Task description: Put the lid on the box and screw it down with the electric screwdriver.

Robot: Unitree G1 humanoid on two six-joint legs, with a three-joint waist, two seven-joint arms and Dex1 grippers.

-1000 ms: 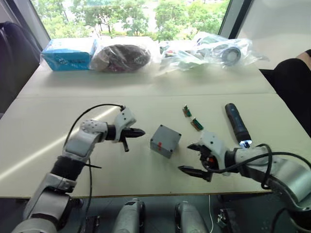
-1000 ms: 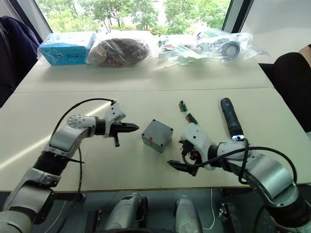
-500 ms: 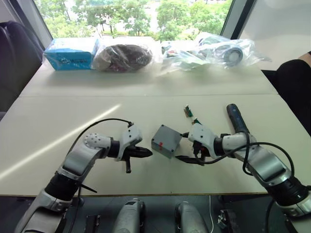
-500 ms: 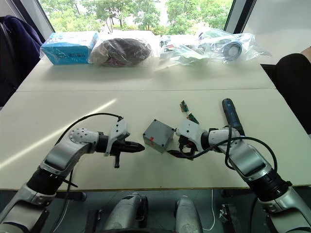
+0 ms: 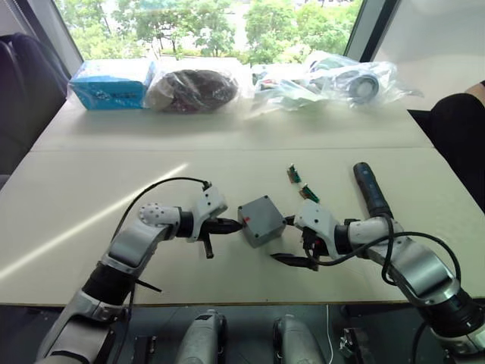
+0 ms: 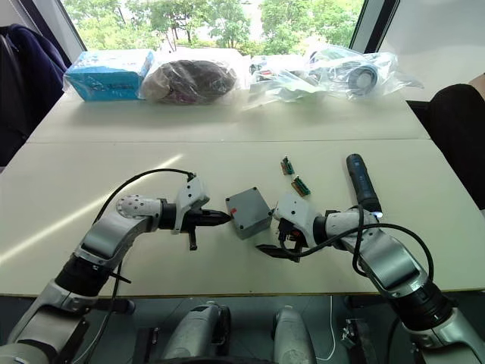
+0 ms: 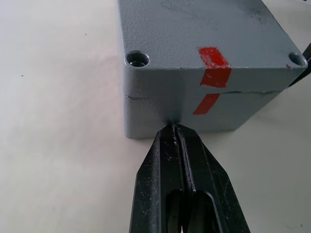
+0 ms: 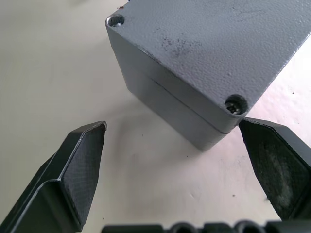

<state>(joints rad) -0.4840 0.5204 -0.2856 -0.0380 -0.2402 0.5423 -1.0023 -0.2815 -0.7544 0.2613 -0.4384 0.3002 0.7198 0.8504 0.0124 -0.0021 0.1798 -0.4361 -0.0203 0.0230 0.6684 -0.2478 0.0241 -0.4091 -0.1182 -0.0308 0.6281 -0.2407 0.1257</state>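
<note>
The grey box (image 5: 261, 221) stands mid-table with the flat grey lid (image 7: 194, 34) sitting on it; a seam and a red tape mark (image 7: 214, 58) run across both. My left gripper (image 7: 175, 128) is shut, and its tips touch the box's left side just below the seam. My right gripper (image 8: 172, 127) is open at the box's right side, with one finger (image 8: 82, 165) off one corner and the other finger (image 8: 277, 160) by the opposite corner. Neither finger is closed on the box. The black electric screwdriver (image 5: 369, 189) lies on the table to the right.
Two small green parts (image 5: 292, 174) (image 5: 308, 193) lie between the box and the screwdriver. A blue packet (image 5: 110, 82) and plastic bags (image 5: 333, 80) line the far side of the table. A dark chair back (image 5: 462, 129) stands at the left edge.
My left gripper has slid right until its tips touch the box. The box has turned a little. My right gripper came in from the front right and now straddles the box's right side.
</note>
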